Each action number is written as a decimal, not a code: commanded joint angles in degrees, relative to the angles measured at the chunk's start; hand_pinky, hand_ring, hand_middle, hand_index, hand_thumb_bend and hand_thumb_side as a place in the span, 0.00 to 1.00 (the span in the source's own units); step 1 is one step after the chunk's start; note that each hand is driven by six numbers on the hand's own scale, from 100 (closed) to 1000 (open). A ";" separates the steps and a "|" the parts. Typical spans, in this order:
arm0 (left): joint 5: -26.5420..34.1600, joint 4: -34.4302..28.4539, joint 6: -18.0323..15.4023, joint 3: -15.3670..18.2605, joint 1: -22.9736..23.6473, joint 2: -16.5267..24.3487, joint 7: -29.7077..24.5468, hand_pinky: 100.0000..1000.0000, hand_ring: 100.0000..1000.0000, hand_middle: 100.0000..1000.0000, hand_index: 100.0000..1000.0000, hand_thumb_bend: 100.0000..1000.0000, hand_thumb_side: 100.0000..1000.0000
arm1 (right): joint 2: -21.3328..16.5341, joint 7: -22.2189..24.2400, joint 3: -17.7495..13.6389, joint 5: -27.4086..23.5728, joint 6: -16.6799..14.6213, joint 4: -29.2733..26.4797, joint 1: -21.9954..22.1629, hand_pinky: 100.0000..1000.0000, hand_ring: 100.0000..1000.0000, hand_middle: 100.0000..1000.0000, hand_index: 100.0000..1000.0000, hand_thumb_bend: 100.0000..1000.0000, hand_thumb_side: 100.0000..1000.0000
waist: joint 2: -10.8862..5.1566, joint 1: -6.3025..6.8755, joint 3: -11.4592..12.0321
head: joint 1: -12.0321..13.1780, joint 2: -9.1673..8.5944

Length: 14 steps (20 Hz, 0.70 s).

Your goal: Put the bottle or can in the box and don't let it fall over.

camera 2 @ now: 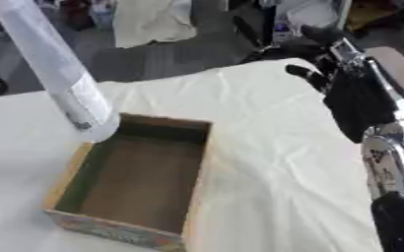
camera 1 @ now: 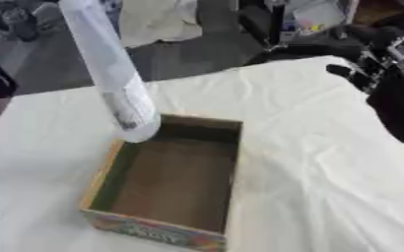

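Note:
A tall pale bottle [camera 1: 111, 74] with a printed label near its base leans steeply, its top running out of the picture at the upper left. Its base hangs at the far left corner of the open cardboard box [camera 1: 233, 162], right at the rim. No hand shows on the part of the bottle I can see. The box has a brown inside with nothing in it and a colourful front wall [camera 1: 153, 231]. My right hand [camera 2: 307, 74] hovers over the table's far right corner, well away from the box, with its dark fingers relaxed and holding nothing. My left hand is out of view.
A wrinkled white cloth [camera 1: 326, 162] covers the table. My right forearm [camera 2: 378, 147] runs down the right edge of the right eye view. Beyond the far table edge are a grey floor, a pale cloth heap [camera 1: 158, 22] and dark clutter.

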 commanded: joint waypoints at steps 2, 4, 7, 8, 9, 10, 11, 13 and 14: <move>-1.41 -1.62 0.29 -0.19 -0.60 0.21 0.21 0.34 0.07 0.19 0.22 0.00 0.00 | -0.17 -0.05 -0.19 -0.20 0.23 -0.80 -0.91 0.82 0.86 0.97 0.76 0.00 0.51 | -0.65 -0.36 -0.27 | 0.37 0.47; -2.31 -2.07 0.44 -0.64 -0.23 -0.03 0.79 0.34 0.07 0.18 0.22 0.00 0.00 | 0.09 -0.07 -0.21 -0.24 0.32 -0.84 -0.99 0.82 0.86 0.97 0.76 0.00 0.51 | -0.53 -0.43 -0.53 | 0.50 0.64; -4.01 -2.34 0.37 -1.18 0.28 -0.37 1.55 0.34 0.07 0.18 0.22 0.00 0.00 | 0.38 -0.02 -0.18 -0.29 0.44 -0.92 -1.12 0.82 0.86 0.97 0.76 0.00 0.52 | -0.39 -0.53 -0.90 | 0.72 0.51; -4.52 -2.35 0.29 -1.31 0.48 -0.53 1.79 0.33 0.07 0.18 0.22 0.00 0.00 | 0.46 -0.01 -0.18 -0.30 0.46 -0.94 -1.15 0.82 0.86 0.97 0.76 0.00 0.52 | -0.30 -0.57 -1.06 | 0.80 0.46; -4.92 -2.31 0.23 -1.43 0.67 -0.70 2.05 0.33 0.07 0.18 0.22 0.00 0.00 | 0.55 0.01 -0.18 -0.30 0.49 -0.95 -1.17 0.82 0.86 0.97 0.76 0.00 0.52 | -0.23 -0.60 -1.18 | 0.89 0.44; -5.22 -2.23 0.17 -1.56 0.88 -0.87 2.30 0.33 0.07 0.18 0.22 0.00 0.00 | 0.64 0.05 -0.17 -0.29 0.54 -0.94 -1.18 0.82 0.86 0.97 0.76 0.00 0.52 | -0.15 -0.64 -1.33 | 0.99 0.38; -5.47 -2.11 0.12 -1.69 1.09 -0.99 2.54 0.33 0.07 0.18 0.22 0.00 0.00 | 0.72 0.10 -0.15 -0.27 0.59 -0.94 -1.19 0.82 0.86 0.97 0.76 0.00 0.52 | -0.08 -0.66 -1.48 | 1.07 0.32; -5.60 -1.83 0.16 -1.89 1.45 -1.30 2.99 0.33 0.07 0.19 0.22 0.00 0.00 | 0.87 0.18 -0.14 -0.22 0.67 -0.94 -1.22 0.82 0.87 0.97 0.76 0.00 0.53 | 0.11 -0.71 -1.73 | 1.22 0.19; -5.60 -1.73 0.16 -1.98 1.55 -1.44 3.18 0.33 0.07 0.19 0.22 0.00 0.00 | 0.94 0.22 -0.13 -0.18 0.73 -0.93 -1.23 0.82 0.87 0.97 0.76 0.00 0.53 | 0.22 -0.72 -1.79 | 1.27 0.15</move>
